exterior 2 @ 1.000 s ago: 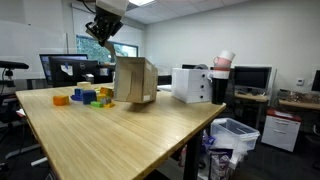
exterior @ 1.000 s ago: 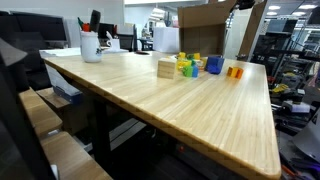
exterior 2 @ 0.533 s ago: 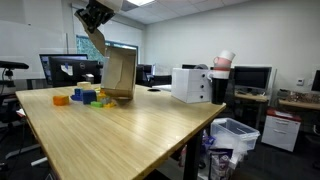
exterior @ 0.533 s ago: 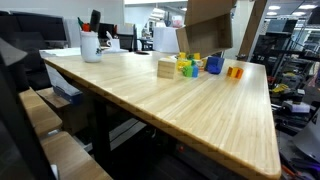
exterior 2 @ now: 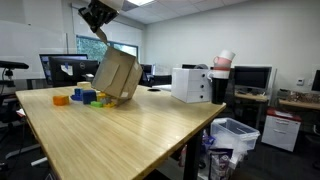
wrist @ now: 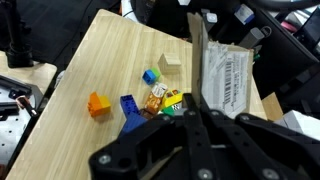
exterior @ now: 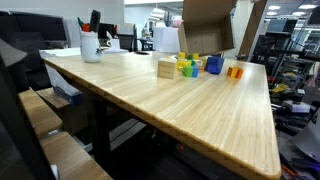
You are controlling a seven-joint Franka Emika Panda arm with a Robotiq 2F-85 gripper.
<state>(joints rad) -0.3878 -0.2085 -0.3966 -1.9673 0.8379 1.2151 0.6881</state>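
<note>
My gripper point(exterior 2: 97, 17) is shut on the top flap of a brown cardboard box point(exterior 2: 117, 75) and holds it tilted in the air over the wooden table point(exterior 2: 130, 130). The box also hangs above the toys in an exterior view point(exterior: 205, 25). In the wrist view the gripper point(wrist: 191, 108) pinches the thin flap point(wrist: 195, 50), with the box's white label point(wrist: 228, 75) beside it. Under the box lie toy blocks: a wooden block point(wrist: 171, 62), an orange one point(wrist: 97, 104), a blue one point(wrist: 130, 112) and a yellow-green cluster point(wrist: 165, 100).
A white mug with utensils point(exterior: 91, 45) stands at the far left of the table. A white drawer unit point(exterior 2: 192, 84) sits at the table's far end. A bin point(exterior 2: 235, 135) stands on the floor beside the table. Monitors and desks surround it.
The box was carried toward the blocks, away from the white drawer unit, and raised. It has since swung from hanging upright to tilted, still held by the flap.
</note>
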